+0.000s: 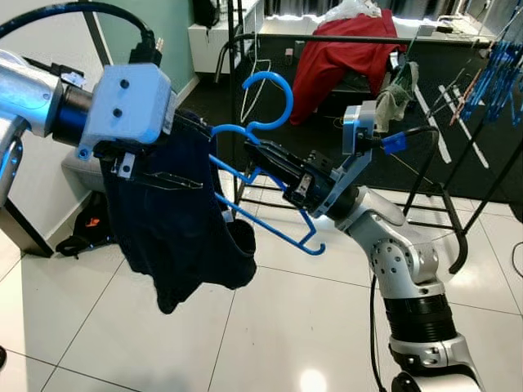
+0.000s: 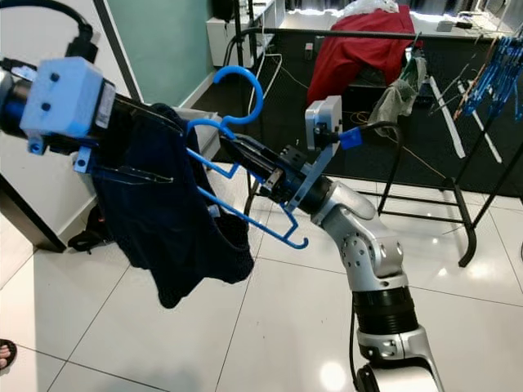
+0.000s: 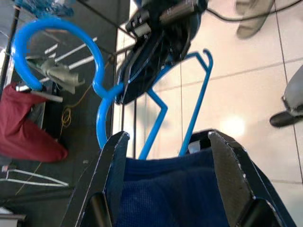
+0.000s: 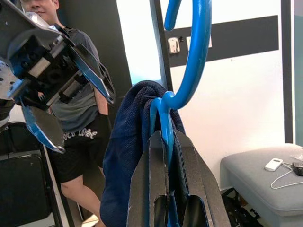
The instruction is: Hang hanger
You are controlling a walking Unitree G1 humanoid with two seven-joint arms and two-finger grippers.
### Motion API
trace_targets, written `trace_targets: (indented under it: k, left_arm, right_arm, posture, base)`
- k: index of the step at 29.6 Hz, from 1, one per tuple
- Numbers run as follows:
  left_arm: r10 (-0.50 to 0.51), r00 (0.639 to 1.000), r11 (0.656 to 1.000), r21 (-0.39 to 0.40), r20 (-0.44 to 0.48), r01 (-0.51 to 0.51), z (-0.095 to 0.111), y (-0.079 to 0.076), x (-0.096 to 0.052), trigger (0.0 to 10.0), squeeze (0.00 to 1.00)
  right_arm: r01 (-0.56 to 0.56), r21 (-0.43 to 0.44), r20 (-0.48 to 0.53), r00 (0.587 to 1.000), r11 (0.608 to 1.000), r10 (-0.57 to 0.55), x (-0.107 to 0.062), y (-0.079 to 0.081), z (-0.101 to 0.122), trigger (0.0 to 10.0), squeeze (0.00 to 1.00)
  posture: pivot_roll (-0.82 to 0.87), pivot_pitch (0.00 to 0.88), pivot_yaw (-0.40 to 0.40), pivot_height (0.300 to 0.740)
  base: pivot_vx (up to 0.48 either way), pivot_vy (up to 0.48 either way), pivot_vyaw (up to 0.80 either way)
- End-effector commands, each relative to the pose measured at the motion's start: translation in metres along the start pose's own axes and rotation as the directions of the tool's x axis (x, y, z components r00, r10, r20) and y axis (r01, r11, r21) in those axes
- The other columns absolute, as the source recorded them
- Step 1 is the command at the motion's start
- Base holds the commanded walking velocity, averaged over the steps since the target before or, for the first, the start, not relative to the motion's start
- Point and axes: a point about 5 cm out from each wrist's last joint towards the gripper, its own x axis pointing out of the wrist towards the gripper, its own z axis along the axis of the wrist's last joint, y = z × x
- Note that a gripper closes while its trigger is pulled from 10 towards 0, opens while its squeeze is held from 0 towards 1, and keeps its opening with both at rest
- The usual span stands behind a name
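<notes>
White floor tiles (image 1: 270,327) run back to a dark corner where a black clothes rail (image 1: 359,38) stands with a red garment (image 1: 339,57) slung over it, and a rail hung with blue hangers sits off to the robot's right.

Held up in mid-air before all that is the blue hanger (image 1: 261,175), its hook curling upward and a dark navy garment (image 1: 180,220) draped over one shoulder. The right gripper (image 1: 260,153) has its jaws closed on the hanger's neck, just under the hook. The left gripper (image 3: 165,156) has jaws spread wide either side of the bunched navy cloth, with the hanger's bar just beyond the tips; from here I judge it is cradling the fabric, not pinching it.

The rail is well behind both jaws, so the hook has a fair way to travel. The risk I see is the garment: most of its weight hangs to one side, and a tilt on the way over could slide it off the low arm. The thin neck could also twist in the right jaws, leaving the hook turned away from the rail.
</notes>
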Motion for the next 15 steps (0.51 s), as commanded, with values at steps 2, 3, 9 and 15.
trace_targets:
  k: [2, 3, 9, 15]
  left_arm:
    - [-0.018, 0.999, 1.0, -0.011, 0.04, 0.018, 0.004, 0.0, -0.009, 10.0, 0.0]
    - [-0.025, 0.999, 1.0, -0.007, 0.039, 0.025, 0.003, -0.001, -0.01, 10.0, 0.0]
    - [0.007, 0.999, 1.0, 0.018, 0.043, -0.008, 0.006, 0.003, -0.013, 10.0, 0.0]
    - [0.221, 0.972, 0.973, 0.049, 0.084, -0.225, 0.01, 0.024, -0.027, 10.0, 0.0]
  right_arm:
    - [-0.001, -0.029, 0.051, 0.999, 1.0, 0.002, 0.001, 0.0, 0.01, 10.0, 0.0]
    - [0.003, -0.029, 0.052, 0.999, 1.0, -0.001, 0.001, -0.001, 0.01, 10.0, 0.0]
    - [0.008, -0.03, 0.06, 0.998, 1.0, -0.006, 0.0, -0.002, 0.012, 10.0, 0.0]
    - [0.01, -0.016, 0.103, 0.995, 1.0, -0.008, -0.001, -0.003, 0.02, 10.0, 0.0]
  posture:
    - [0.02, 0.039, 0.04, 0.74]
    - [0.02, 0.039, 0.04, 0.74]
    - [0.02, 0.044, 0.043, 0.74]
    - [0.02, 0.045, 0.043, 0.74]
  base:
    - [0.0, 0.0, 0.0]
    - [0.0, 0.0, 0.0]
    - [0.0, 0.0, 0.0]
    - [0.0, 0.0, 0.0]
